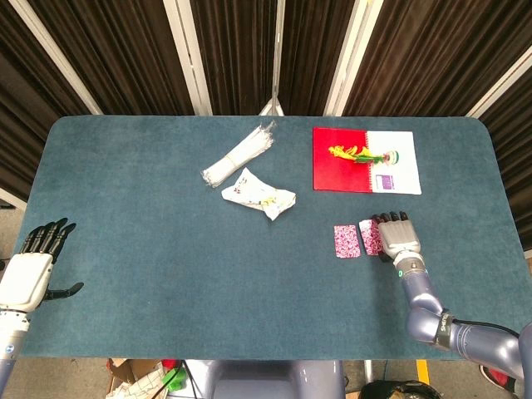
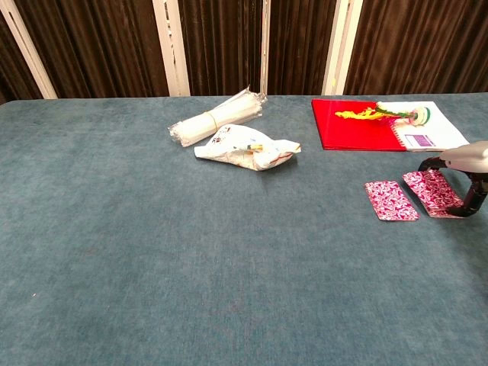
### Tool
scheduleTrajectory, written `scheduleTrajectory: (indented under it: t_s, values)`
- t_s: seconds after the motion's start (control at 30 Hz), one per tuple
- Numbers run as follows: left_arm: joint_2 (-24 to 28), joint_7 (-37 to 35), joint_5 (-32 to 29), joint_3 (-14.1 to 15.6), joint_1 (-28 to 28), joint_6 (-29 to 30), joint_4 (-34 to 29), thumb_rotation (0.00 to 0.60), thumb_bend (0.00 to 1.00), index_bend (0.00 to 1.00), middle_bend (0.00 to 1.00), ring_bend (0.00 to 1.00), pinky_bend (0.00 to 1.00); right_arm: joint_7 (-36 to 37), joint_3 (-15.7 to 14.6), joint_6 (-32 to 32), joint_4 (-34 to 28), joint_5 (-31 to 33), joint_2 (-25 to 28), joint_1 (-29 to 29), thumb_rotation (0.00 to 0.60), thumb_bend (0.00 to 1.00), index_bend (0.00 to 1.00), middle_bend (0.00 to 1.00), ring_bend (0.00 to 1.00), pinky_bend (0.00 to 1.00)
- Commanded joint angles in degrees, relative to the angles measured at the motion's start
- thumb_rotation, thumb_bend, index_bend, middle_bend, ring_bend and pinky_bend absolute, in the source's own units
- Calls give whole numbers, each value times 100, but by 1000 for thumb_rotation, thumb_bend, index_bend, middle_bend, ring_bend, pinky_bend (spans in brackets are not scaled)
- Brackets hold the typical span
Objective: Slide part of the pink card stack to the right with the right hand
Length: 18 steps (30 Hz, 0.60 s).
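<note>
Two pink patterned card piles lie side by side on the table. The left pile (image 1: 347,241) (image 2: 390,200) lies free. The right pile (image 1: 370,238) (image 2: 432,191) is partly under my right hand (image 1: 398,237) (image 2: 467,174), whose fingertips press down on its right part. That hand holds nothing. My left hand (image 1: 35,266) hovers at the table's left front edge with its fingers apart and nothing in it; the chest view does not show it.
A red and white notebook (image 1: 366,160) (image 2: 381,126) lies behind the cards. A crumpled white wrapper (image 1: 258,194) (image 2: 248,150) and a bundle of clear bags (image 1: 238,155) (image 2: 216,118) sit mid-table at the back. The table's right edge (image 1: 507,199) is near.
</note>
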Motion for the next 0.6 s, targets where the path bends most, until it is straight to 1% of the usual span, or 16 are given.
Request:
scheduleTrajectory:
  t_s: [0.03,0.1,0.2,0.4,0.6]
  values:
    - [1,-3,2,-1,0,-1,0,600,1,0,0,0,0,-13,-13,22,-45,13,26,11,600,305,60,119,36,0]
    - [1,-2,2,-2,0,-1,0,600,1,0,0,0,0,-3,-4,67,-103,6,57,14,600,305,7,73,10,0]
    - [0,-9,9,-1,1,-2,4,600,1,0,0,0,0,30,26,180,-189,-53,97,8,600,304,0,43,0,0]
    - [6,-24,20,0,8,6,1,600,1,0,0,0,0,48,43,313,-329,-117,168,-1,600,305,0,36,0,0]
    - [11,-27,26,2,10,4,-4,600,1,0,0,0,0,-55,-26,248,-320,40,161,31,600,305,0,36,0,0]
